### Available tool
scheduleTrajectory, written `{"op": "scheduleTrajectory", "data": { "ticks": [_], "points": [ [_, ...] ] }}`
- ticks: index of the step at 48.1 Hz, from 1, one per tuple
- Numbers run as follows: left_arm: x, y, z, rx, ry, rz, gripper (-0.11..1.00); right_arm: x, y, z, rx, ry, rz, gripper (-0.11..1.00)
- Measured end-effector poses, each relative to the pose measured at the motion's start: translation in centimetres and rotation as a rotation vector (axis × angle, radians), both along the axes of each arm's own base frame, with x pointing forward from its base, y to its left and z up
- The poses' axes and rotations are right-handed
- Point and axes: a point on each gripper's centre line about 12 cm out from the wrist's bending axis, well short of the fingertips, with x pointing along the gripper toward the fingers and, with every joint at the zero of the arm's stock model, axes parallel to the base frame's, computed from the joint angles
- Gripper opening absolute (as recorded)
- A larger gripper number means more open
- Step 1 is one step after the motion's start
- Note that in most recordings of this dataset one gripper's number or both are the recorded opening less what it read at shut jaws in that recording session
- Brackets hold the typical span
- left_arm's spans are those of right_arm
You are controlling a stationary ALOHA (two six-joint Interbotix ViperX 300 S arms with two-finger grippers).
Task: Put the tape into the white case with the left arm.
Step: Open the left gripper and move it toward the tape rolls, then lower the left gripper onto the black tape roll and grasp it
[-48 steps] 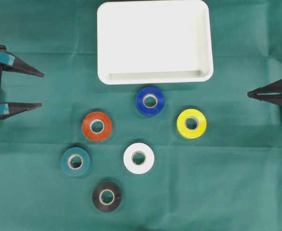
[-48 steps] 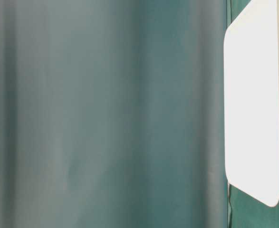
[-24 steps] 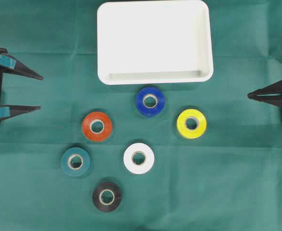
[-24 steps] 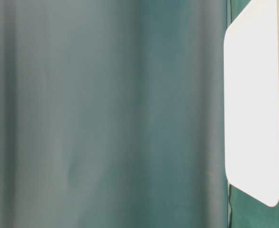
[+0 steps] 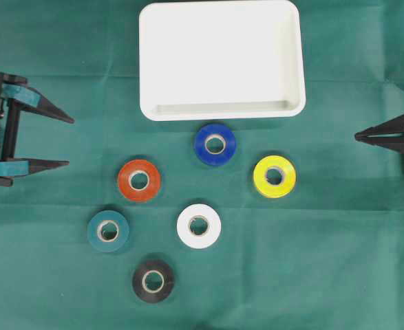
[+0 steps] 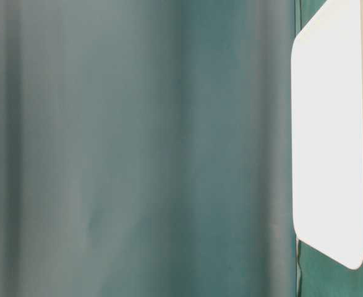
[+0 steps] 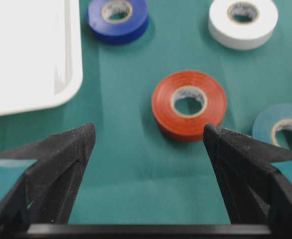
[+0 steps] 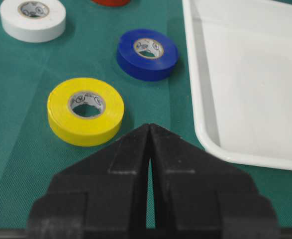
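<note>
Our left gripper point(image 5: 58, 141) holds its jaws spread and empty; the orange tape point(image 5: 139, 180) lies at its 4 o'clock, the white case point(image 5: 221, 110) is empty. We hardly risk nudging the teal tape point(image 5: 108, 231) alongside

The light is bright and even, with only small soft shadows. The table-level picture is partly blurry, and the white case point(image 6: 329, 136) glows too bright there. Close to the left gripper point(image 7: 148, 137), its black fingers point(image 7: 61, 159) look fuzzy. The overhead picture is sharp.
</note>
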Motion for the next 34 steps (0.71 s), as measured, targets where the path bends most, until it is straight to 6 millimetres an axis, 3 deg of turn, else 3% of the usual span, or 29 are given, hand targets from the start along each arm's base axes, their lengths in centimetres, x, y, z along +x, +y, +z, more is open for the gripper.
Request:
{"op": "scheduleTrajectory", "data": {
  "ticks": [34],
  "points": [
    [0.40,-0.29,0.06,-0.005,0.011,-0.011,0.98,-0.02,0.00,-0.08,0.000,0.003,0.000,-0.09]
  ]
}}
